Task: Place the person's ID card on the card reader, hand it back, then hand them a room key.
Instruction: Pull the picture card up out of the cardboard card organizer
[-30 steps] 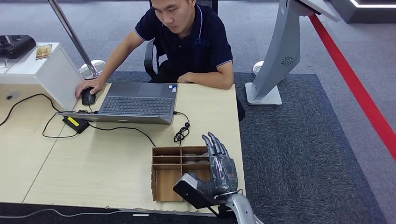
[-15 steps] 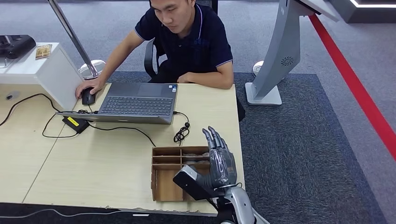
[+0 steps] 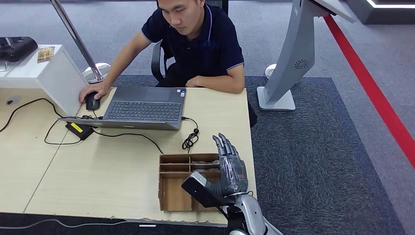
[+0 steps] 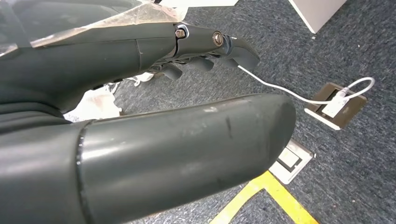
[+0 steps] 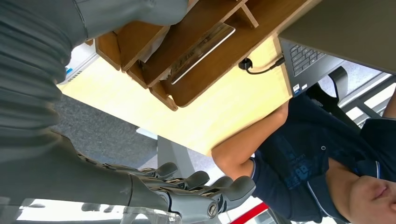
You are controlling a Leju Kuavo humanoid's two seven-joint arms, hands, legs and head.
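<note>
while i watch the head view, my right hand [image 3: 230, 169] stands in the lower middle of the frame, raised over the right side of the wooden organizer [image 3: 172, 183], palm side turned left, fingers [image 3: 223, 146] stretched straight and close together, pointing up the frame, thumb jutting toward upper left. it has hold of nothing. in the right wrist view the same fingers [image 5: 205, 182] lie extended with the thumb apart from them, nothing between.

my left hand [image 4: 140, 107] hangs over dark carpet [image 4: 341, 56] in the left wrist view. its thumb [image 4: 187, 154] is straight and its darker fingers [image 4: 205, 44] are only lightly bent, spread away from the thumb, holding nothing.

the organizer sits on the light wooden table [image 3: 98, 171] near its lower edge, divided into compartments. in the right wrist view a flat pale card [image 5: 203, 53] lies in one narrow compartment; i cannot tell whether it is a room key.

the person [image 3: 200, 44] sits at the upper middle of the frame behind an open laptop [image 3: 142, 105], one hand on a mouse [image 3: 92, 102] at left, the other forearm resting on the table's far edge. a black cable [image 3: 191, 137] coils just beside the laptop's right corner, and a small black box with a yellow label [image 3: 78, 129] lies by its left corner.
</note>
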